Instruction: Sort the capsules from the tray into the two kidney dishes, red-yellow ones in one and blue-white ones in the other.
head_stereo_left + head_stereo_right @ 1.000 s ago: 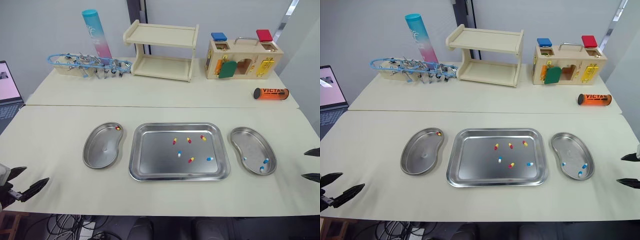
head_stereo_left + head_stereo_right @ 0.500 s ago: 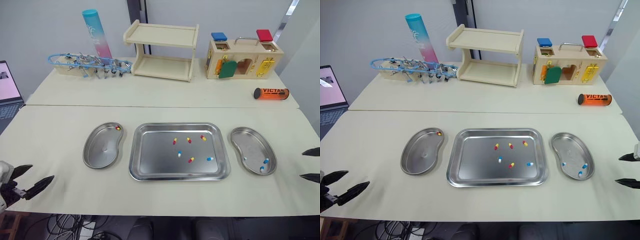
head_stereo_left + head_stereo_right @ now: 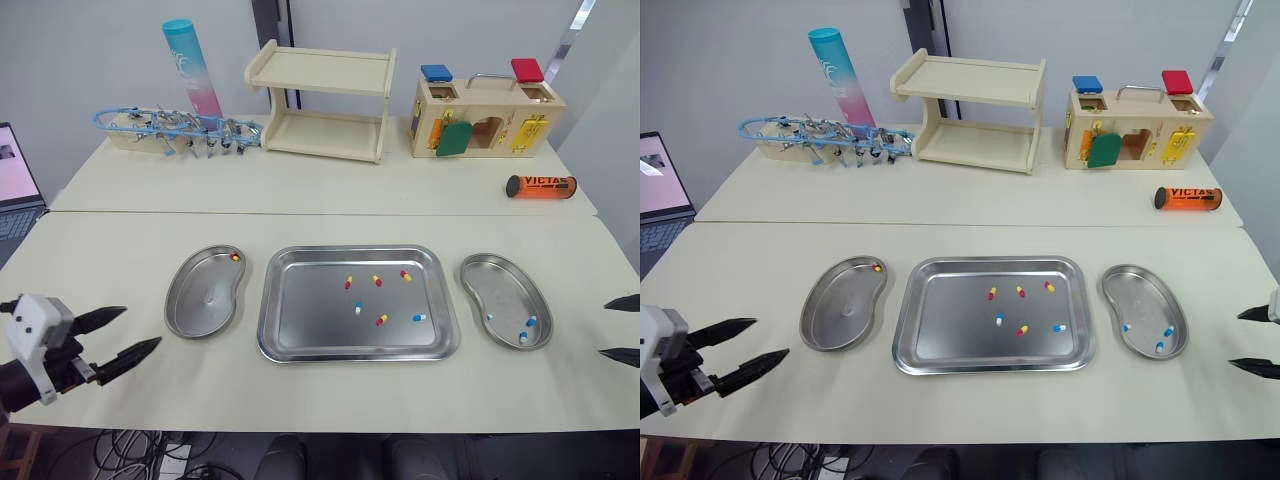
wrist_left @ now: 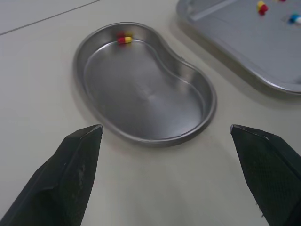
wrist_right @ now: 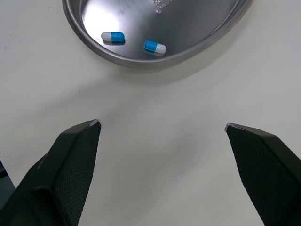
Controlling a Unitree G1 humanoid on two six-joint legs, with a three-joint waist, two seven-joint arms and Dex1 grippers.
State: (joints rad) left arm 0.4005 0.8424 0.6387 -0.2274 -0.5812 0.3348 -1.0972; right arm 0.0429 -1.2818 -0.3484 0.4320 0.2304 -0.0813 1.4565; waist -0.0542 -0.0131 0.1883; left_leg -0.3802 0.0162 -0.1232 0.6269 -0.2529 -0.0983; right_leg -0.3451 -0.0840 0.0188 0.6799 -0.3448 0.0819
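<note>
A steel tray [image 3: 310,325] lies mid-table holding several loose capsules, among them a red-yellow one [image 3: 381,320] and a blue-white one [image 3: 420,318]. To its left, the left kidney dish [image 3: 205,305] holds one red-yellow capsule [image 3: 236,258], which the left wrist view also shows [image 4: 124,38]. On the other side, the right kidney dish [image 3: 500,285] holds three blue-white capsules [image 3: 530,322]. My left gripper [image 3: 141,328] is open and empty, low over the table just left of the left dish. By the table's right edge my right gripper [image 3: 605,328] is open and empty, just right of the right dish [image 5: 188,28].
Along the back stand a wooden shelf [image 3: 322,102], a wooden lock box [image 3: 487,118], a blue-pink tube [image 3: 193,68] and a rack of metal tools [image 3: 175,130]. An orange tube [image 3: 541,187] lies at the right. A laptop [image 3: 15,190] sits at the left edge.
My left gripper has come forward and to the right, closer to the left kidney dish. The right gripper has stayed in place.
</note>
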